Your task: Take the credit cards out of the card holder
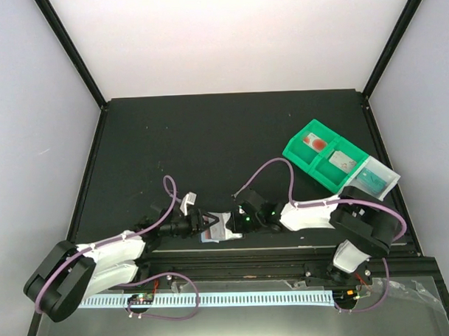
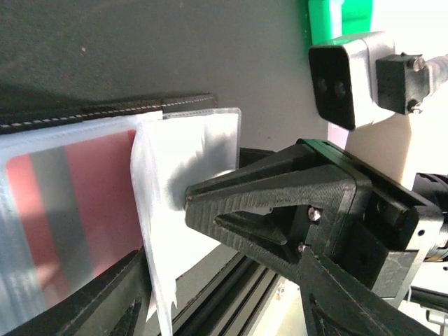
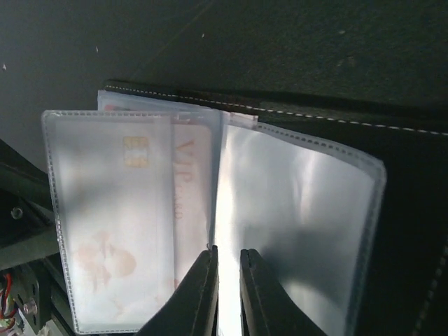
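The black card holder [image 1: 221,228] lies open at the near table edge between both grippers. Its clear pockets hold a pale card with a chip and red "VIP" lettering [image 3: 133,210]. The left wrist view shows a red-and-grey card [image 2: 77,203] under clear plastic. My right gripper [image 1: 237,223] [image 3: 229,252] pinches one clear pocket leaf [image 3: 294,210] and lifts it upright [image 2: 189,161]. My left gripper [image 1: 203,226] [image 2: 220,280] is open with its jaws wide apart, and one finger [image 2: 105,304] lies on the holder's left page. A white card with red marks [image 1: 314,141], a grey card [image 1: 342,162] and a teal card [image 1: 374,179] lie in the tray.
The green-and-clear compartment tray [image 1: 294,147] sits at the right rear of the black table. The black rail [image 1: 286,256] runs along the near edge just in front of the holder. The right wrist camera housing [image 2: 346,80] is close in front of my left gripper.
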{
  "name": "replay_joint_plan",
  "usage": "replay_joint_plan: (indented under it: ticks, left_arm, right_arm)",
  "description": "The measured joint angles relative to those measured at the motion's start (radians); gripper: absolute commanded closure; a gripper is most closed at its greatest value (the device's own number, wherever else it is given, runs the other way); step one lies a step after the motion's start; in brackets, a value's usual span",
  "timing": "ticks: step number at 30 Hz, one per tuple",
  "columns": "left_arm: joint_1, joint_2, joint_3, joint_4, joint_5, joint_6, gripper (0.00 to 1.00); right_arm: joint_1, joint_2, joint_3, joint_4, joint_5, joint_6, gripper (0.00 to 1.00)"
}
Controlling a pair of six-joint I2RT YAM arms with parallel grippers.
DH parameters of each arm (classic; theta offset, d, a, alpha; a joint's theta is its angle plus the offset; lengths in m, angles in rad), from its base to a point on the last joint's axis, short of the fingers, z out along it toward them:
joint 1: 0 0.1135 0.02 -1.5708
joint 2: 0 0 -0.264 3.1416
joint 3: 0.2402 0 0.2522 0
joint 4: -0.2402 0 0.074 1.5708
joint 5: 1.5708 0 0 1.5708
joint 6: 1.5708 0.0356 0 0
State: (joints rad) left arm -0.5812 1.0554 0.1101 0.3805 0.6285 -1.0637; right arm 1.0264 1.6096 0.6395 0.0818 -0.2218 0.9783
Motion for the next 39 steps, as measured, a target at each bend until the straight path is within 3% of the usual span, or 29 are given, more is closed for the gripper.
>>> replay_joint_plan:
  ticks: [22, 39]
  left_arm:
    - [-0.148, 0.105, 0.089, 0.040, -0.037, -0.018, 0.43]
    - [-0.154, 0.112, 0.110, 0.026, -0.053, 0.005, 0.45]
  right_arm:
    - [-0.002, -0.240, -0.036, -0.227, 0.241, -0.037, 0.90]
    - [-0.002, -0.331, -0.048, -0.246, 0.288, -0.037, 0.90]
